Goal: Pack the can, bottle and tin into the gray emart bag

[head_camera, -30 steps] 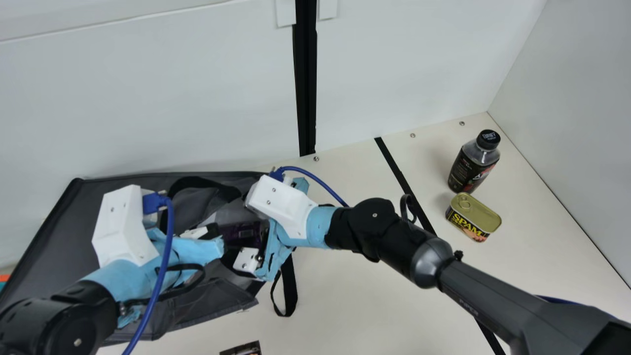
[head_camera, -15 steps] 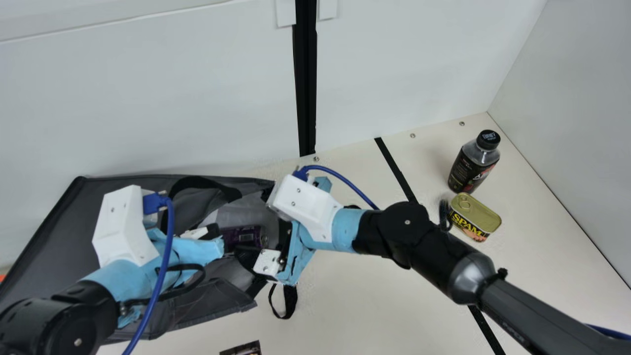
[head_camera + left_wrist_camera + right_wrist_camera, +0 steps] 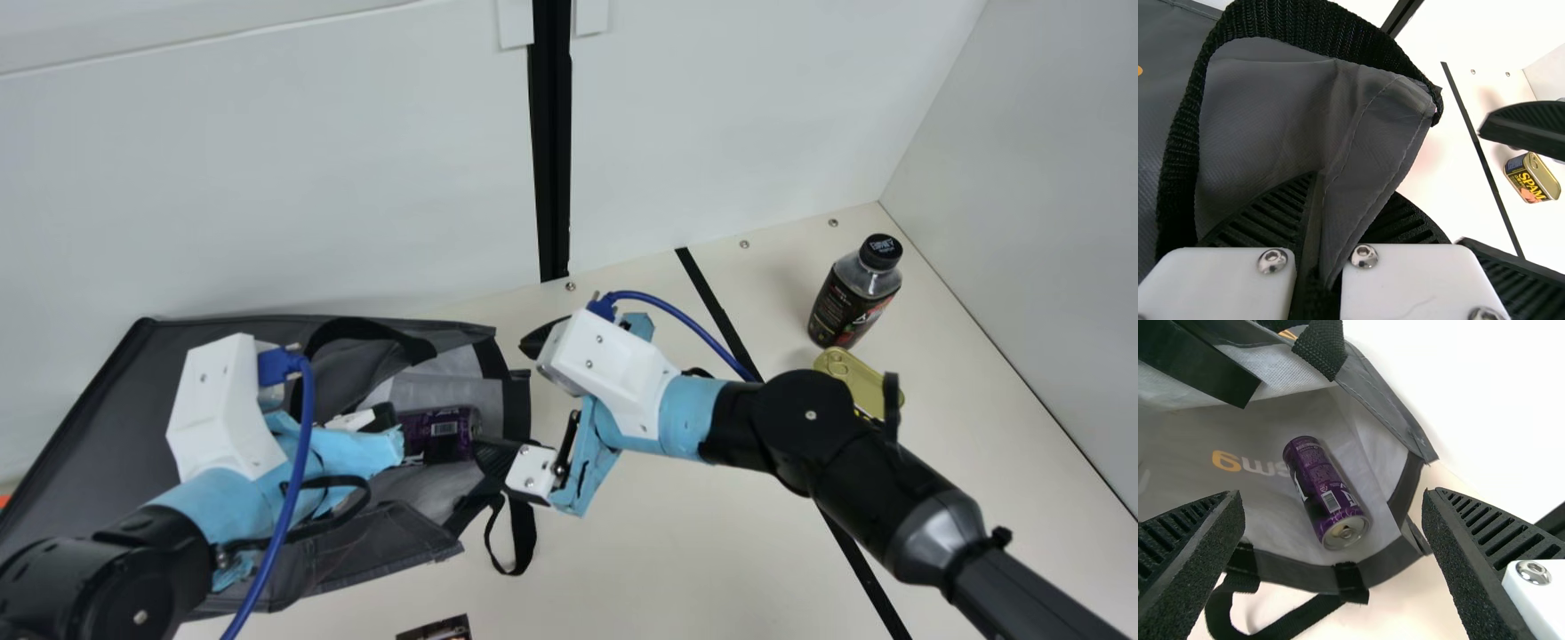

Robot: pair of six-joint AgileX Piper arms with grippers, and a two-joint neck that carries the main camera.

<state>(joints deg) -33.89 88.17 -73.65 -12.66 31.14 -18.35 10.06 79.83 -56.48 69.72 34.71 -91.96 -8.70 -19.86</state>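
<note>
The right pincer [image 3: 511, 400] is backing out of the gray emart bag [image 3: 84, 418], sliding toward the middle of the frame, and its two fingers are wide apart with nothing in them. The purple can [image 3: 442, 434] stays behind, lying inside the bag at the lower left of the frame — so one thing looks packed, and two look left to go. The left pincer [image 3: 1341, 213] keeps still and pinches a fold of the bag's cloth, which should help the mouth stay open. The bottle [image 3: 853, 293] still stands on the surface [image 3: 622, 569] at the right of the frame, with the tin [image 3: 843, 376] just below it. I think the right pincer goes for one of those next — it must not bump the other
</note>
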